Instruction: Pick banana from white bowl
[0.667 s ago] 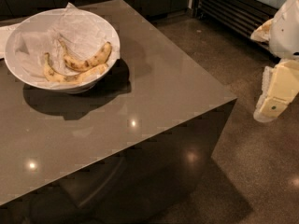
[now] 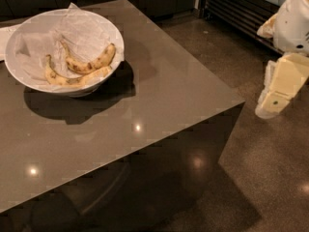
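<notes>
Yellow with brown spots, the banana [image 2: 91,65] lies in the white bowl [image 2: 117,40] in the single camera view. It is strongly curved, its thin stem pointing up toward the far rim, and it rests against a flatter, paler banana [image 2: 72,79] just in front of it. Crumpled white paper [image 2: 87,29] lines the bowl and cradles both fruits low in the middle, which probably stops them sliding on the glossy wall. The bowl sits near the far left corner of a grey-brown table [image 2: 169,95]. The cream gripper [image 2: 282,83] hangs at the right edge of the view, over the dark floor [image 2: 270,173] and well apart from the table. It is fully open, and no object shows in it. Judging from this, the reach toward the bowl has only just begun.
</notes>
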Robot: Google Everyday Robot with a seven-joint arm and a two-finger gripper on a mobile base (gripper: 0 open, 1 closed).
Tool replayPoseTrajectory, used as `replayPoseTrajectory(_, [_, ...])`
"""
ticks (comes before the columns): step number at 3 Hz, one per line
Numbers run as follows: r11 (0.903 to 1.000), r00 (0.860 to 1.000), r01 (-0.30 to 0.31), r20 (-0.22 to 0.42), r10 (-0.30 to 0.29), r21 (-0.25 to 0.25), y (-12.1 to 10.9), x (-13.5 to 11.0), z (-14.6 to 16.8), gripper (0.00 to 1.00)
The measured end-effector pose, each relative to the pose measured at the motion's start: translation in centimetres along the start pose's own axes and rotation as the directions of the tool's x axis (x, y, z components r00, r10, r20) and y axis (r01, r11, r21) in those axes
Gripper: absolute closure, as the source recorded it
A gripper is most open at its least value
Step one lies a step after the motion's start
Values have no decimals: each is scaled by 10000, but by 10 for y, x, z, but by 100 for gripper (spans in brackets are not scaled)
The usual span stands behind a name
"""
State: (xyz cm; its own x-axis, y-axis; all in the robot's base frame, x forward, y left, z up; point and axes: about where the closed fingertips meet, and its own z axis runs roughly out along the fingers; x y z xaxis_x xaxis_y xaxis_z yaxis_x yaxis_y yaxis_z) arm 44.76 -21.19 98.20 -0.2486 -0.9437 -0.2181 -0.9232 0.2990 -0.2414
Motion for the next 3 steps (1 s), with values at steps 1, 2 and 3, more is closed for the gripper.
replayPoseTrajectory(1, [9995,9995,-303,-111,301,-120,-16,-15,-1,0])
replayPoseTrajectory(2, [9996,9997,225,-64,-226,-194,-21,-44,-7,0])
replayPoseTrajectory(3, [9997,9997,255,65,-255,-8,-24,-49,-9,0])
